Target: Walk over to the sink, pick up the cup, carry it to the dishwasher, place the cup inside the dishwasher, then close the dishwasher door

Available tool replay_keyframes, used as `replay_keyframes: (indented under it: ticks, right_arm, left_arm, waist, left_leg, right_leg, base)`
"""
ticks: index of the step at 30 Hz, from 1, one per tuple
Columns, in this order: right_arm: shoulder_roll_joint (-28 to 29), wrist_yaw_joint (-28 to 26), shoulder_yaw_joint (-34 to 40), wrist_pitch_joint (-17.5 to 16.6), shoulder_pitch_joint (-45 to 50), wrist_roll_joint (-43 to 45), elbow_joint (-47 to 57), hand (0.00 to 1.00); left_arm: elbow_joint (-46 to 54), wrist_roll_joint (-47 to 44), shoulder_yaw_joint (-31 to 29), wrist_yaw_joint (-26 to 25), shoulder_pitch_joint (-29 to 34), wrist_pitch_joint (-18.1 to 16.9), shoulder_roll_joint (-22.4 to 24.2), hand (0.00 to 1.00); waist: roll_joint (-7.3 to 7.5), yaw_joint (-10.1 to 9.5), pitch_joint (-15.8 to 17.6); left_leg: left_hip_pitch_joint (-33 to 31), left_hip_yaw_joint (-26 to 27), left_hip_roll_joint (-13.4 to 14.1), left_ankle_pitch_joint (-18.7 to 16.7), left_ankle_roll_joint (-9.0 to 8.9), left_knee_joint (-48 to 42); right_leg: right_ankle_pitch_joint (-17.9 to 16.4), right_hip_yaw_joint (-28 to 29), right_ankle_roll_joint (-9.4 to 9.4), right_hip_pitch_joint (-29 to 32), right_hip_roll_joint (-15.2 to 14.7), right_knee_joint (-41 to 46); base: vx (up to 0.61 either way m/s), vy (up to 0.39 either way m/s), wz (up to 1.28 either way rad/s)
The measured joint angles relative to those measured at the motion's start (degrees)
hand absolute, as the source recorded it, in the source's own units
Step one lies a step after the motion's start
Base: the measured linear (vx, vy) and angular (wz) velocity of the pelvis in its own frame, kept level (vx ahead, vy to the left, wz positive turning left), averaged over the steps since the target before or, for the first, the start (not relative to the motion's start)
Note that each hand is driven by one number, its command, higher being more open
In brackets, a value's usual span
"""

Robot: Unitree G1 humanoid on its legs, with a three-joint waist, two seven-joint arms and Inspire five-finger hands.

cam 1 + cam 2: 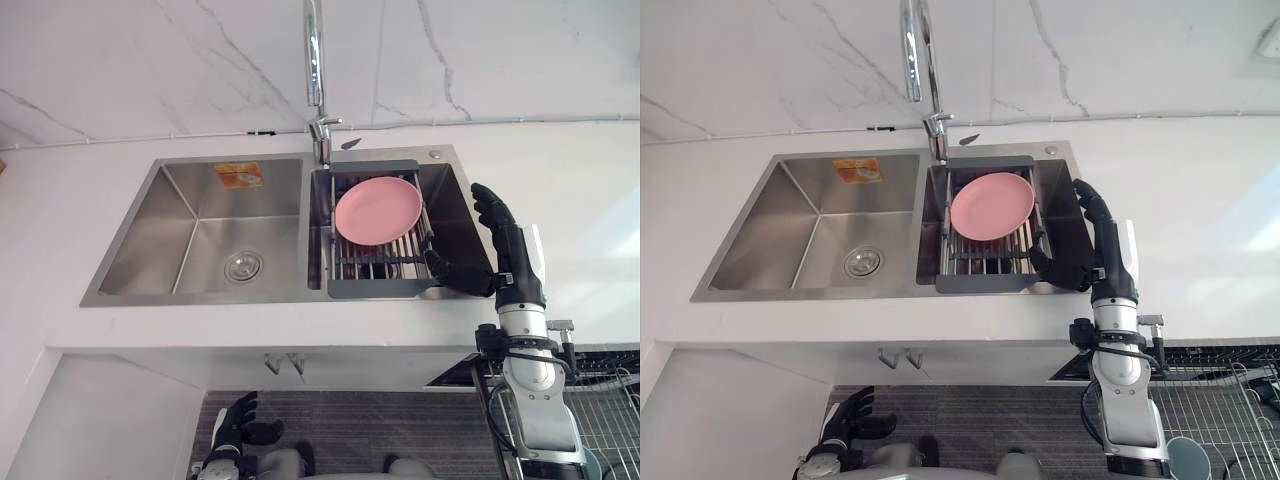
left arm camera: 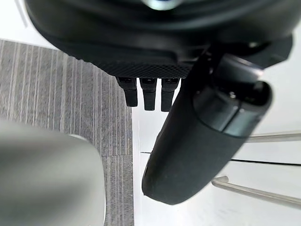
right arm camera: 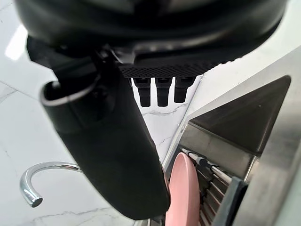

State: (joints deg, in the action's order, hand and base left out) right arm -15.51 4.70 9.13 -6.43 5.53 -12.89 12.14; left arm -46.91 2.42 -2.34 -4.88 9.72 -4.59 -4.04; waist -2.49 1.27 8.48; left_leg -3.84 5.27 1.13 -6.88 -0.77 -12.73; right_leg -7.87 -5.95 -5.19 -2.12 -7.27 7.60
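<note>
A steel double sink (image 1: 200, 190) is set into the white counter. In its right basin a dark drying rack (image 1: 385, 270) holds a pink plate (image 1: 378, 210), which also shows as the pink plate (image 3: 182, 188) in the right wrist view. My right hand (image 1: 510, 240) is raised over the sink's right rim beside the rack. Its fingers are straight, its thumb reaches toward the rack's corner, and it holds nothing. My left hand (image 1: 235, 425) hangs low under the counter, relaxed and empty. A wire dishwasher rack (image 1: 1215, 400) sticks out at the lower right with a grey-blue round thing (image 1: 1188, 458) at its near edge.
A chrome faucet (image 1: 315, 70) rises behind the divider between the basins. The left basin (image 1: 225, 250) has a drain and an orange sticker on its back wall. A marble wall stands behind the counter. Cabinet handles (image 1: 282, 362) hang below the counter edge, over grey striped floor (image 1: 380, 420).
</note>
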Motion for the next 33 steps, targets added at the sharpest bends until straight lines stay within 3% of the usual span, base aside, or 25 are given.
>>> replay_keyframes:
  ticks: [2, 3, 11, 17, 23, 33]
  right_arm:
    - [-1.3, -0.2, 0.0, 0.0, 0.3, -0.7, -1.1, 0.90]
    - [-3.0, -2.2, -0.6, 0.1, 1.9, -0.8, -4.5, 0.90]
    - [-2.6, -2.0, -0.6, 0.2, 1.9, -0.8, -5.1, 0.90]
    - [4.9, 2.2, 1.5, 2.9, 3.3, -2.2, -5.2, 0.90]
    - [5.6, 4.9, 3.9, 4.6, 3.4, -5.1, -5.0, 0.90]
    - [-6.5, 5.7, 4.2, 4.4, -0.1, -7.0, -4.9, 0.90]
  left_arm:
    - [-0.2, 0.5, 0.0, 0.1, 0.0, 0.0, -0.1, 0.90]
    - [-1.0, 1.6, 0.2, 0.1, 0.1, 0.0, -1.0, 0.90]
    - [-1.0, 1.6, 0.2, 0.0, 0.1, 0.1, -1.0, 0.90]
    - [-1.0, 0.3, 0.0, -0.2, 0.4, 0.8, -0.8, 0.90]
    - [-1.0, -1.8, 0.0, -1.4, 0.7, 1.3, -0.8, 0.90]
    - [-1.2, -2.0, 0.0, -1.4, 1.0, 1.3, -0.9, 0.90]
  waist:
    - [0.03, 0.51, 0.0]
    - [1.89, 1.29, -1.3]
    - [1.84, 1.25, -1.4]
    - [1.98, 1.07, -1.6]
    - [2.51, 0.62, -2.3]
    - [2.55, 0.97, -2.8]
  left_leg:
    - [0.2, 0.3, 0.0, 0.8, 0.03, 1.4]
    - [4.0, -0.9, -1.3, 7.2, 0.26, 11.4]
    - [4.3, -1.0, -1.3, 7.4, 0.23, 11.9]
    - [7.1, -2.0, -1.5, 9.2, 0.37, 15.6]
    - [8.1, -2.5, -1.8, 10.0, 0.63, 16.9]
    - [7.5, -2.8, -1.8, 10.4, 0.43, 17.7]
  right_leg:
    - [1.0, 0.5, -0.05, 0.1, 0.1, -1.1]
    - [4.7, 1.5, -0.05, 0.1, 0.3, -4.8]
    - [4.7, 1.2, -0.05, 0.0, 0.2, -4.8]
    - [4.7, -0.1, -0.25, -2.1, -0.1, -5.5]
    - [4.8, -0.5, -0.54, -2.8, -0.4, -5.7]
    - [4.8, -0.9, -0.62, -2.1, -0.4, -5.7]
  base:
    - [0.02, 0.001, -0.12]
    - [0.01, -0.002, -0.05]
    - [0.00, 0.000, 0.01]
    - [-0.01, -0.007, 0.08]
    - [-0.04, 0.003, 0.05]
    - [-0.01, -0.005, 0.01]
